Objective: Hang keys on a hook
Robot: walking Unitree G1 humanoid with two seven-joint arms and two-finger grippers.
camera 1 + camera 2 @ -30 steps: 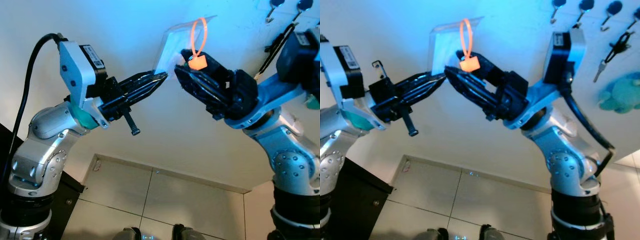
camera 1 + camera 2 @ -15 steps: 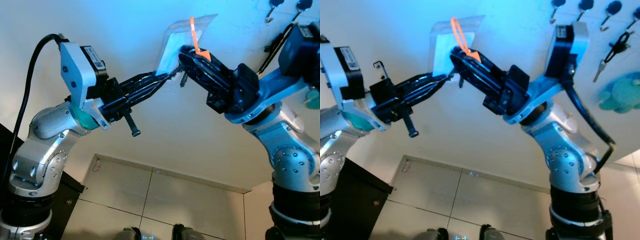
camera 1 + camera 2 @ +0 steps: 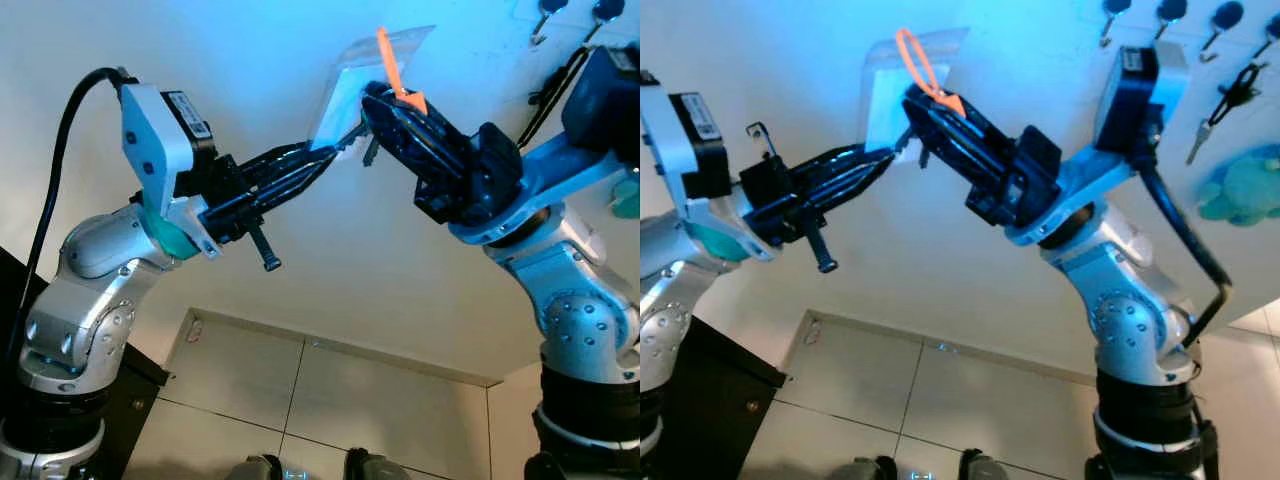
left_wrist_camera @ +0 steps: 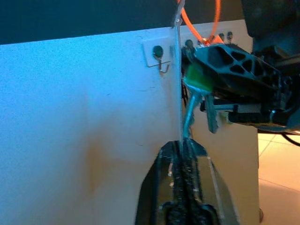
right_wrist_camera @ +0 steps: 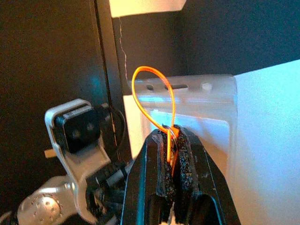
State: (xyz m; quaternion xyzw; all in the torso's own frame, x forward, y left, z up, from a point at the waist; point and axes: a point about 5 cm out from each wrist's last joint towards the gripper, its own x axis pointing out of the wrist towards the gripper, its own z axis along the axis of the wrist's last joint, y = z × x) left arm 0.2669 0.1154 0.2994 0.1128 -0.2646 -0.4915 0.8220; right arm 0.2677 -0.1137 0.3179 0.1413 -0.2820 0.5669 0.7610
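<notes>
The pouch (image 3: 350, 75) sits between left gripper (image 3: 335, 155) and right gripper (image 3: 375, 100) (hooks (image 3: 1165, 15) lie rightward).

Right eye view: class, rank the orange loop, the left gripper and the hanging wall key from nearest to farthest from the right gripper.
Measured from the right gripper:
1. orange loop: pinched in its fingers, sticking up above them.
2. left gripper: just below, on the robot's left, holding the clear pouch.
3. hanging key: on the wall hooks, far to the right.
</notes>
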